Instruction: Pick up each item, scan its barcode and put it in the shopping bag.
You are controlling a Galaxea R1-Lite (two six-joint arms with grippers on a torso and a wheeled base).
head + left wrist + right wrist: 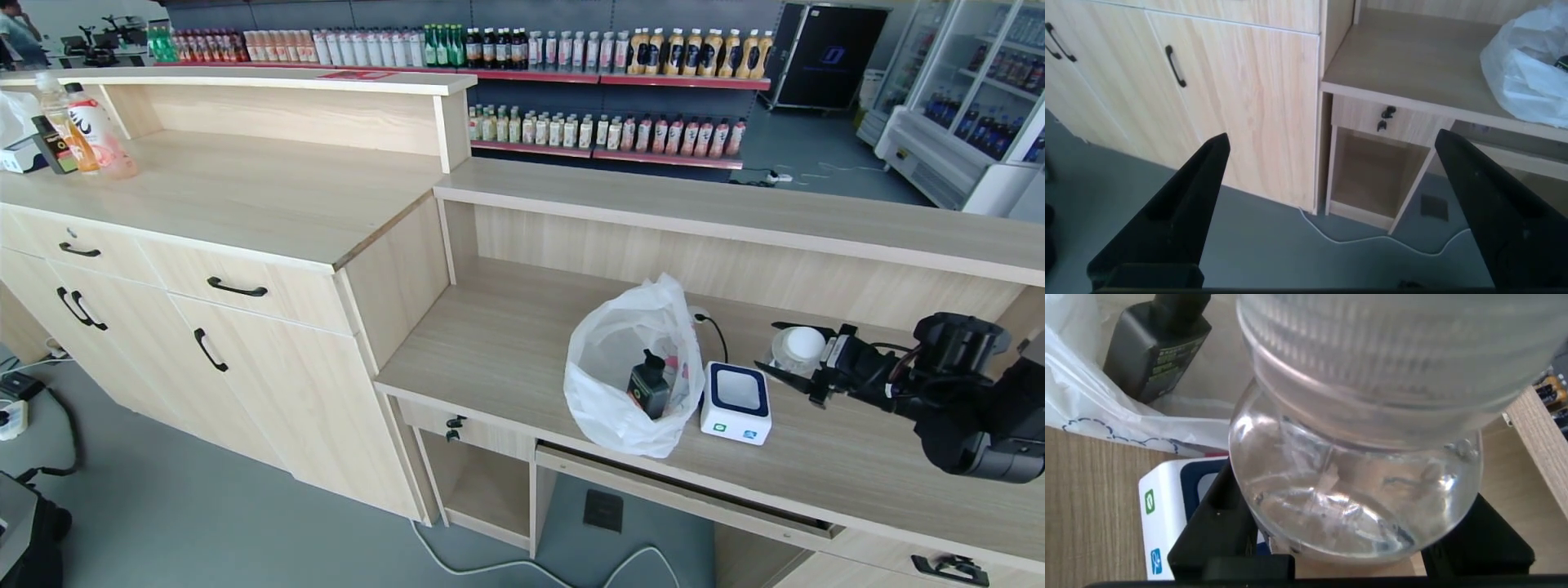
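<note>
We see the right gripper (804, 359) clamped around a clear bottle (796, 347) with a white cap, held well above the lower desk (506, 343) at about 4 o'clock in the head view. From the right wrist camera the bottle sits between the dark fingers (1221, 531), with liquid inside it.

The scanner (736, 402), a white box with a dark-framed window on top, stands on the desk at the held bottle's 8 o'clock, close by. At the scanner's 9 o'clock stands the shopping bag (608, 359), thin white plastic with its mouth open; we cannot tell whether the two touch. A black bottle (651, 385) rests inside the bag, its cap pointing up.

The left gripper (1331, 220) is spread wide with nothing between its fingers, hanging over the grey floor (1249, 245) before the cabinet doors (1241, 106).

On the upper counter (229, 196), at 10 o'clock in the head view, stand two drink bottles (90, 126).
</note>
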